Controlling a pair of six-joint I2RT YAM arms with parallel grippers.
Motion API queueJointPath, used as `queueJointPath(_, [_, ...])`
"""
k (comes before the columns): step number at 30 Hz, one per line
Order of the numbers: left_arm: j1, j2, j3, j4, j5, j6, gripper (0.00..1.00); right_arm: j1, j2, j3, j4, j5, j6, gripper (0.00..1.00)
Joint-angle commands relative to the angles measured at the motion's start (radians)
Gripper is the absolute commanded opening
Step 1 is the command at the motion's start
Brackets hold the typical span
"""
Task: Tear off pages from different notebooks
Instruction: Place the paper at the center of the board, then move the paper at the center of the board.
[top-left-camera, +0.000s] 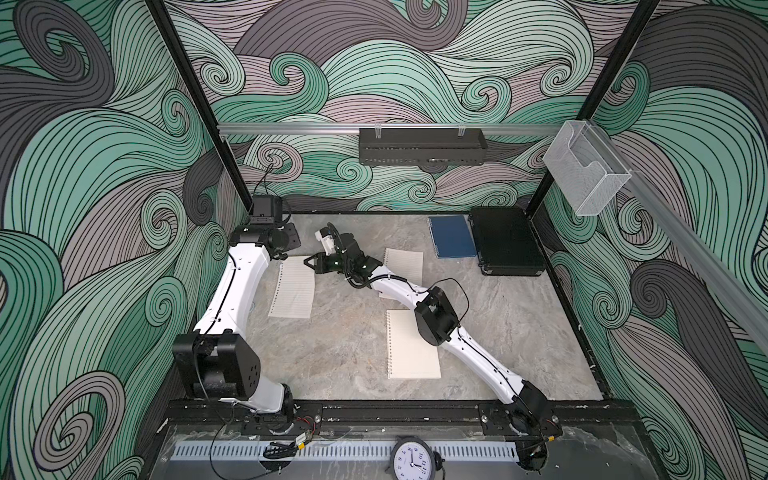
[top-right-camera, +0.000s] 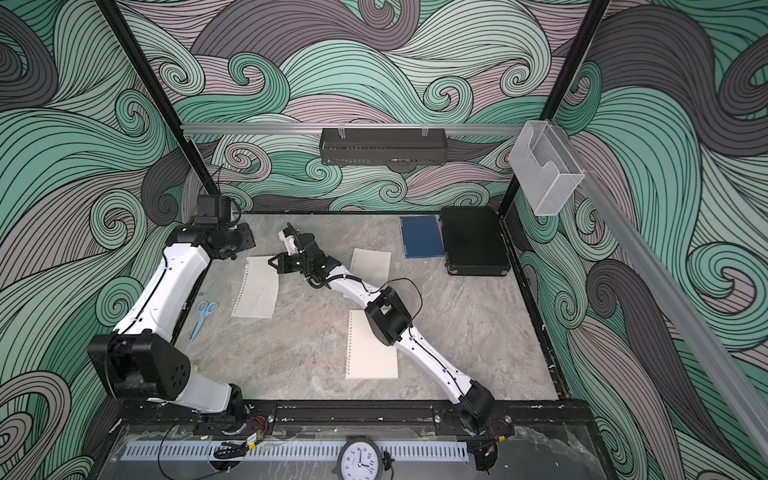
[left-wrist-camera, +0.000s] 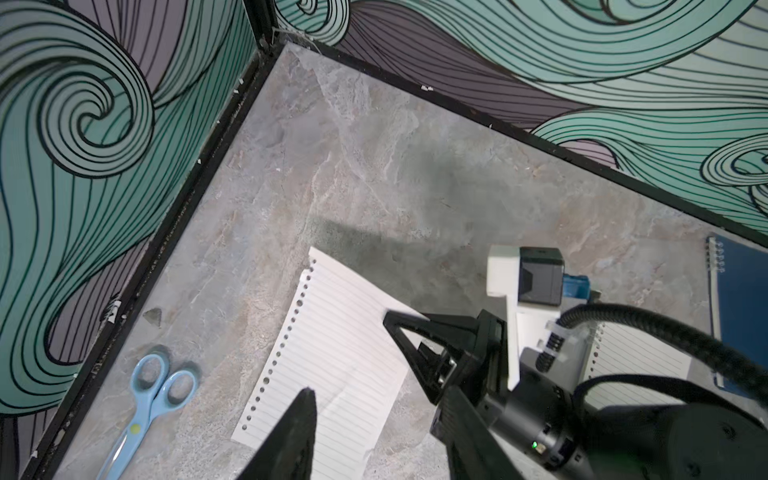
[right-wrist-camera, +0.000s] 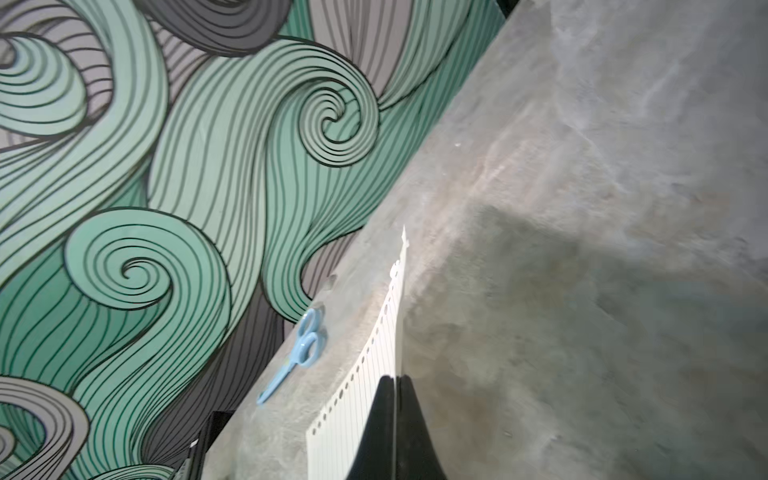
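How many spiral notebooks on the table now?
3. Blue notebook beside the black case; white lined notebook behind the right arm; cream notebook in front, partly under that arm. None apparently hidden.

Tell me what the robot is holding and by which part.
The right gripper pinches the loose lined page near its far corner, opposite the punched holes.

White arms (top-left-camera: 232, 291), black joints (top-left-camera: 436, 318) and cables (left-wrist-camera: 665, 324); right claw (top-left-camera: 306, 262) seemingly triangular.
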Motion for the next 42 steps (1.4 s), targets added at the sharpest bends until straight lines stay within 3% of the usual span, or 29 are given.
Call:
queueJointPath(1, [0.006, 0.043, -0.06, -0.025, 0.075, -0.03, 0.5, -0.011, 0.01, 0.032, 0.025, 0.034, 0.021, 0.05])
queueJointPath(9, [-0.001, 0.119, -0.134, -0.001, 0.153, -0.066, 0.49, -0.025, 0.005, 0.038, 0.0, 0.058, 0.005, 0.27])
queueJointPath(14, [-0.012, 0.177, -0.155, -0.011, 0.162, -0.071, 0.51, -0.052, -0.049, 0.043, -0.069, 0.077, -0.041, 0.57])
queueJointPath(17, [-0.018, 0.21, -0.162, -0.007, 0.161, -0.076, 0.51, -0.068, -0.097, 0.041, -0.14, 0.09, -0.09, 0.69])
queueJointPath(23, [-0.025, 0.27, -0.161, -0.012, 0.176, -0.068, 0.52, -0.095, -0.288, -0.087, -0.23, 0.069, -0.19, 0.71])
queueJointPath(32, [-0.026, 0.389, -0.112, -0.028, 0.2, -0.052, 0.51, -0.101, -0.828, -0.768, 0.024, 0.096, -0.258, 0.71])
queueJointPath(42, [-0.015, 0.547, 0.025, -0.065, 0.164, -0.02, 0.51, -0.142, -1.206, -1.188, 0.169, 0.131, -0.255, 0.72])
